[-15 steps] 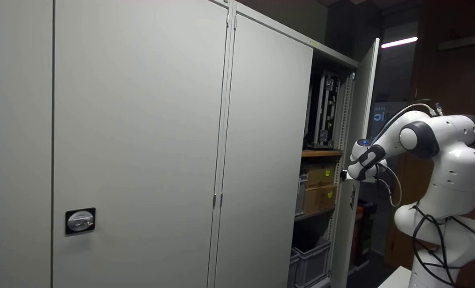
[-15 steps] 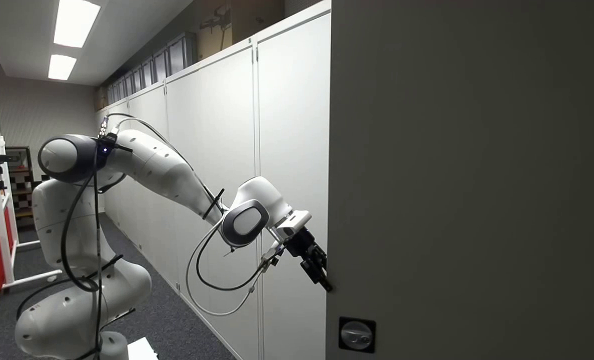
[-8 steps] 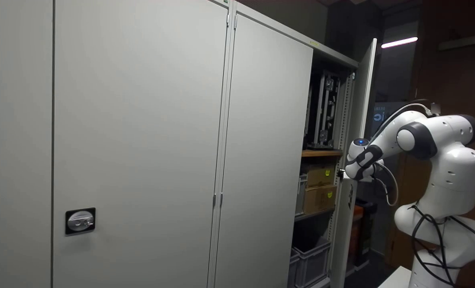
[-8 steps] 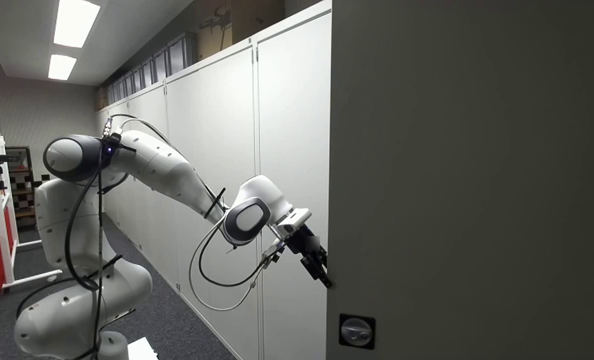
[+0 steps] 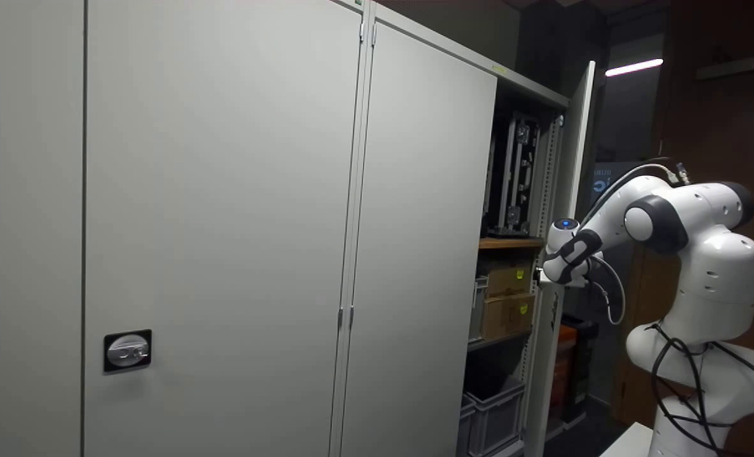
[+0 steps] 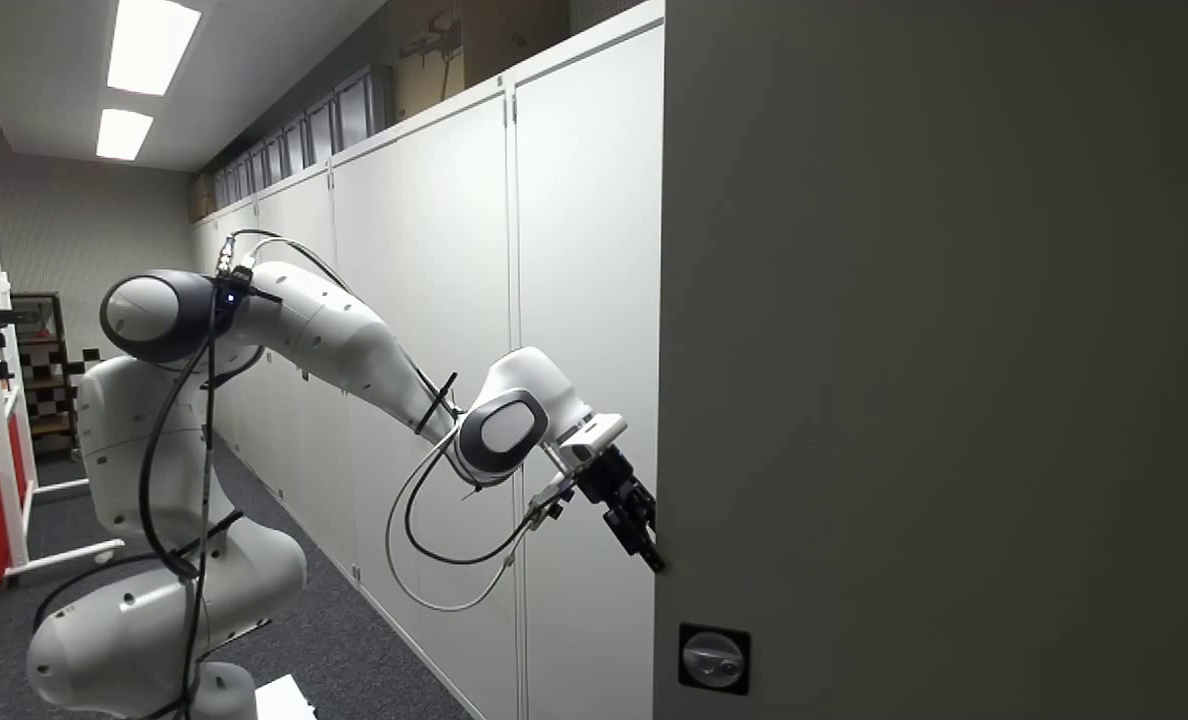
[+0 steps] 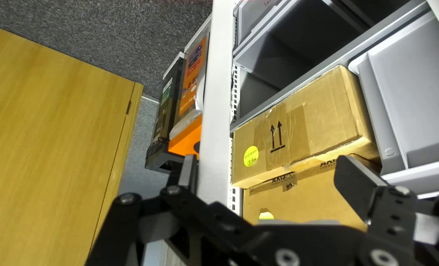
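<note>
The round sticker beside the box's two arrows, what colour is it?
The sticker is bright yellow, seen best in the wrist view.

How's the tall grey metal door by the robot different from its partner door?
The tall grey metal door near the fingers stands open; its grey metal partner door is shut. The open door has a round grey handle; the partner door shows none. Both are tall and flat.

The setting is a storage area of an office or laboratory; which of the two is unclear. Indicative features are a row of tall cabinets (image 6: pixel 429 255), an open door (image 6: pixel 904 360) beside shelved cardboard boxes (image 7: pixel 319 114) and grey crates (image 5: pixel 497 419), dark carpet (image 7: pixel 101 37) and bright ceiling lights (image 6: pixel 151 45).
</note>
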`<state>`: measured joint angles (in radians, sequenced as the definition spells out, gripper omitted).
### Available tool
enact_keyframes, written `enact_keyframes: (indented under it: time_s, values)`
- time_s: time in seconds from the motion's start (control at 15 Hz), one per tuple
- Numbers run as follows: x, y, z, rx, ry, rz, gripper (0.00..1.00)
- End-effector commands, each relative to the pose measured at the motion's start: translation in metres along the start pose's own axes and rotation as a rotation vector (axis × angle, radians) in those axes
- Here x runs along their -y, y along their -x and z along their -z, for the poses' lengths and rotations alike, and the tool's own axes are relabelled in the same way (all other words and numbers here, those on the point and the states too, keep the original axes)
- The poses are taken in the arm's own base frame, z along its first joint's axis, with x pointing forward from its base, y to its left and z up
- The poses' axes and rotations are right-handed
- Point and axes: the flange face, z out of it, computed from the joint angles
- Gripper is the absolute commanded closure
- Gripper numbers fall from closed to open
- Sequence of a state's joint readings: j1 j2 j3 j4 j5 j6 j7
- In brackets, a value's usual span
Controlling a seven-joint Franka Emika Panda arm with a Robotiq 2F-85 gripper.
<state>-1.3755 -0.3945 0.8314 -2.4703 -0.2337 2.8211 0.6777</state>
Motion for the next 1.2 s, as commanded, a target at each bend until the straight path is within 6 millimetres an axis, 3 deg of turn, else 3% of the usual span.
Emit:
enact_keyframes:
  time_s: [0.0,1.13]
  values:
    - [0.014,-0.012,0.007,-0.014,0.025,-0.014,0.0]
    - [0.051,-0.02,0.008,-0.019,0.054,-0.057,0.0]
